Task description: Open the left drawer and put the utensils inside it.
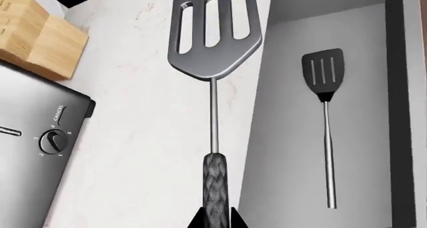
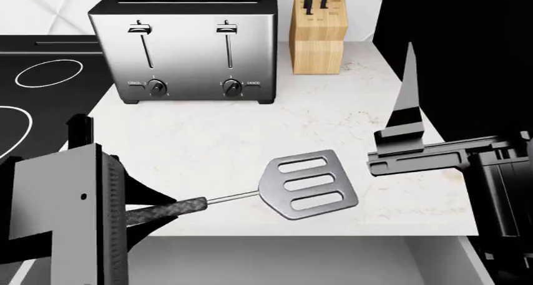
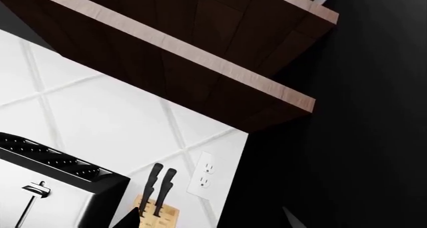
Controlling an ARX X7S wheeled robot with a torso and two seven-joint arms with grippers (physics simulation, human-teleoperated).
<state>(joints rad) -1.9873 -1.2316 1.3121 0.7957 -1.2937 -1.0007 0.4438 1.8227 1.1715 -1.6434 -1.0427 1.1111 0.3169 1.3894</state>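
Left pincer (image 1: 215,219) clamped on the grey spatula (image 2: 309,184) by its knurled handle, head above the marble surface (image 2: 208,141) near the open left drawer (image 1: 287,138). Black spatula (image 1: 324,108) already inside. Right pincer (image 2: 405,132) empty, spread uncertain. Next, probably: carry nearer, lower, release.

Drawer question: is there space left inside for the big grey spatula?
Yes. The drawer has a bare grey strip between its wall by the counter and the black spatula. The left pincer holds the grey spatula over the counter.
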